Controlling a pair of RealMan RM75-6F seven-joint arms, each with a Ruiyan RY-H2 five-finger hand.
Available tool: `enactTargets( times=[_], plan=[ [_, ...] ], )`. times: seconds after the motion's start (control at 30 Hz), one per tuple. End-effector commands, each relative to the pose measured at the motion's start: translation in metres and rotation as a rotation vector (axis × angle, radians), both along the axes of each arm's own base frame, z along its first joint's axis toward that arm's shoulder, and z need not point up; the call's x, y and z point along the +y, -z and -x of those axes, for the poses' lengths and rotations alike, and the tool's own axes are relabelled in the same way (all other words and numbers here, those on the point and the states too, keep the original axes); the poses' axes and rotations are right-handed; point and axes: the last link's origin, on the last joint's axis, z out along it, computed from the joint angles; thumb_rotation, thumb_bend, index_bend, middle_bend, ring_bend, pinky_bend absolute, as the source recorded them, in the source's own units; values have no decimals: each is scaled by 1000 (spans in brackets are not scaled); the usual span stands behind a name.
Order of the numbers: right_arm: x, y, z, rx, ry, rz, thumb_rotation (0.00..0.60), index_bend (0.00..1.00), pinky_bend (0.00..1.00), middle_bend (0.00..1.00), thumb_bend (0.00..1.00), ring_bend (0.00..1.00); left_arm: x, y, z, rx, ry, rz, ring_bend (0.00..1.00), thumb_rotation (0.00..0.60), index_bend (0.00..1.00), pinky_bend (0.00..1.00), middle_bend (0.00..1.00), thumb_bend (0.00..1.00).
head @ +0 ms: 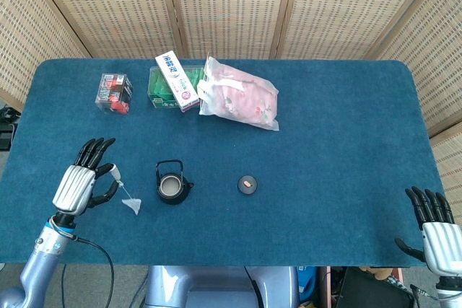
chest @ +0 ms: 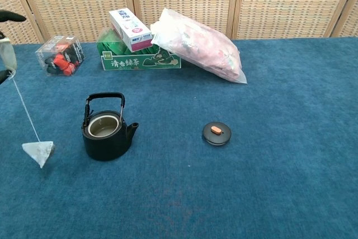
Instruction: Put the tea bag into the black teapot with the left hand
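Note:
My left hand (head: pixel 81 183) is raised over the table's left front and pinches the paper tag of the tea bag's string. The white tea bag (head: pixel 131 206) (chest: pixel 38 153) dangles below it on the string, left of the teapot. In the chest view only fingertips (chest: pixel 8 18) of that hand show at the left edge. The black teapot (head: pixel 172 185) (chest: pixel 106 129) stands open, handle upright, with nothing visible inside. Its black lid (head: pixel 247 185) (chest: pixel 216 132) with an orange knob lies to its right. My right hand (head: pixel 433 232) is held above the front right corner, fingers apart, holding nothing.
At the back left stand a clear box with red contents (head: pixel 114 92), a green tea box (chest: pixel 140 58) with a white carton (head: pixel 177 79) on top, and a pink plastic bag (head: pixel 240 99). A wicker screen stands behind the blue table (head: pixel 332 142).

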Motion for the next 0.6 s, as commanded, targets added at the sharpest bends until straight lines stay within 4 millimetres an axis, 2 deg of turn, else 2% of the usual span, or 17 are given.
enactTargets(
  times=[0.03, 0.13, 0.2, 0.6],
  plan=[
    [0, 0, 0, 0, -1, 1, 600, 29, 0, 154, 101, 0, 1, 0, -6, -3, 20, 18, 0, 600, 638, 0, 88, 481],
    [0, 0, 1, -1, 0, 1, 600, 29, 0, 154, 101, 0, 1, -1, -15, -8, 51, 38, 0, 600, 638, 0, 88, 481],
    [0, 1, 1, -4, 1, 0, 600, 29, 0, 154, 102, 0, 3, -2, -29, -9, 102, 37, 0, 600, 638, 0, 88, 481],
    [-3, 3, 1, -10, -4, -8, 600, 29, 0, 154, 102, 0, 11, -3, -52, -32, 151, 59, 0, 600, 638, 0, 88, 481]
  ],
)
